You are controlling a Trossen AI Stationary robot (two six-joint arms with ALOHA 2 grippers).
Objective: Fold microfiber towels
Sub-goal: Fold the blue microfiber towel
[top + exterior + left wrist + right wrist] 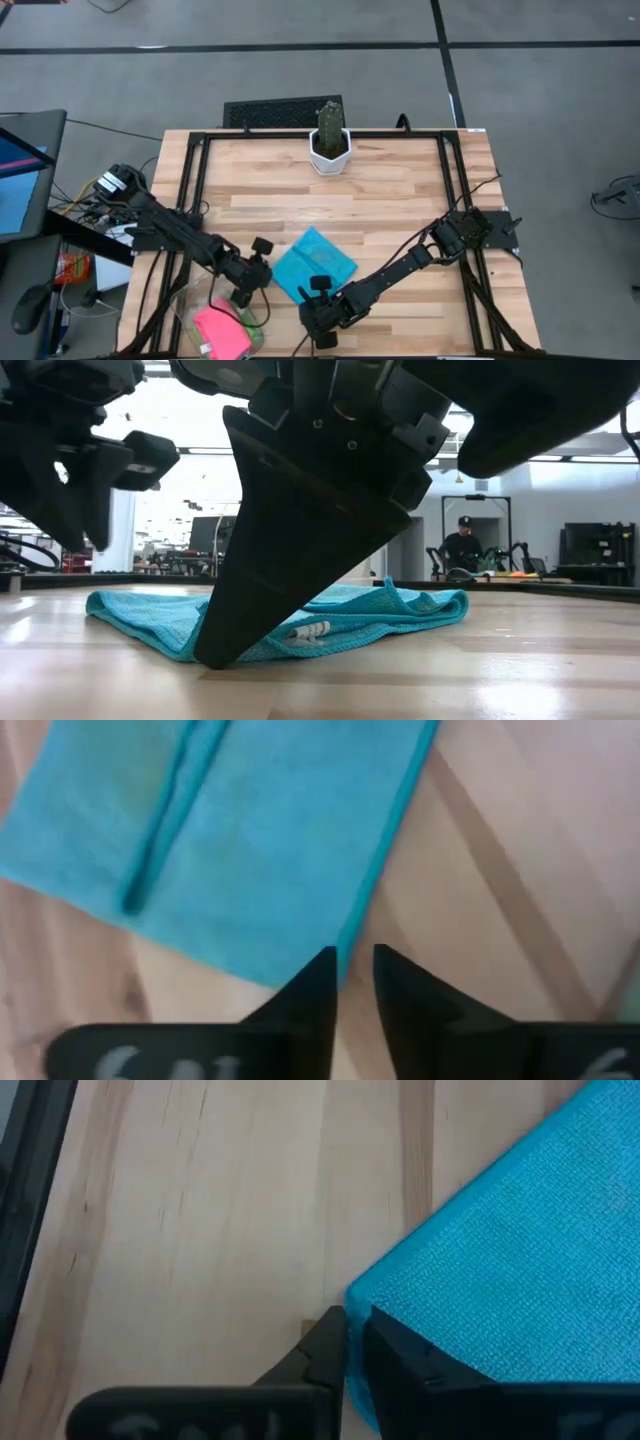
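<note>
A sky-blue microfiber towel, folded into a rectangle, lies flat on the wooden table; it also shows in the low view. My left gripper is at its left corner, its fingers nearly closed beside that corner. My right gripper is at the towel's near corner, slightly open around it. A hot pink towel and a bit of a light green one lie in the clear bin at the near left. My left gripper hovers beside the blue towel's corner with nothing between its two fingertips, which stand a narrow gap apart. The fingers slant down from the table's left. The towel lies flat on the table. My left gripper holds none of it. My right gripper has the blue towel's near corner between its two fingers. The fingers slant down from the table's right, and one fingertip rests on the wood. The towel lies on the table; whether one layer or several lie between the fingers, I cannot tell.
A potted cactus in a white pot stands at the table's far middle. The clear bin sits at the near left corner, beside my left arm. Bare wood lies to the right of and beyond the blue towel.
</note>
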